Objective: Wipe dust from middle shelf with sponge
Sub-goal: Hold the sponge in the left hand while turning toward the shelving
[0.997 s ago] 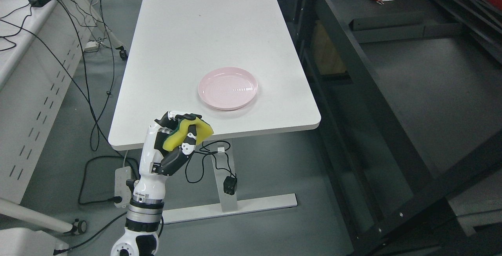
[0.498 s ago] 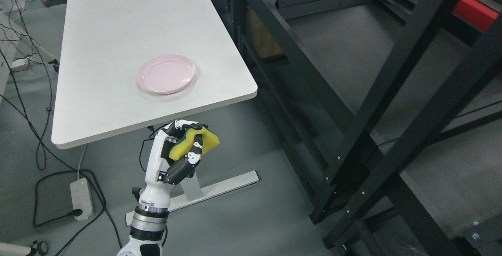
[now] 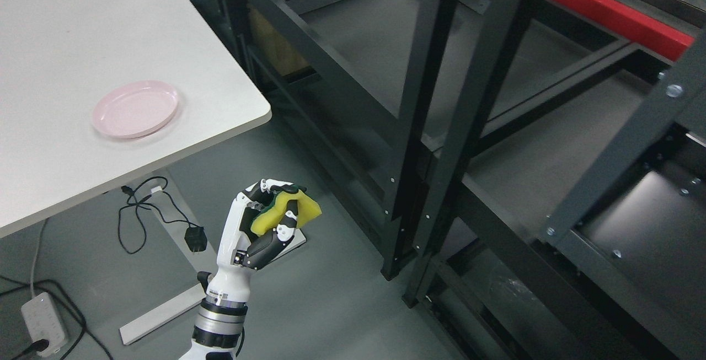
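Camera swung right toward the shelf [image 3: 386,62]; left robot hand [image 3: 259,222] (fingers curled) still grips the sponge [image 3: 287,211].

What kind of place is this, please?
Probably a robotics lab or workshop: tall black metal shelving racks stand beside a long white table holding a pink plate, with cables and a white power strip lying on the grey floor.

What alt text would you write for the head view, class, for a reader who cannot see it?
The robot's left hand grips a yellow sponge above grey floor, short of a black metal shelving rack to its right. At upper left, an empty pink plate sits on a white table.
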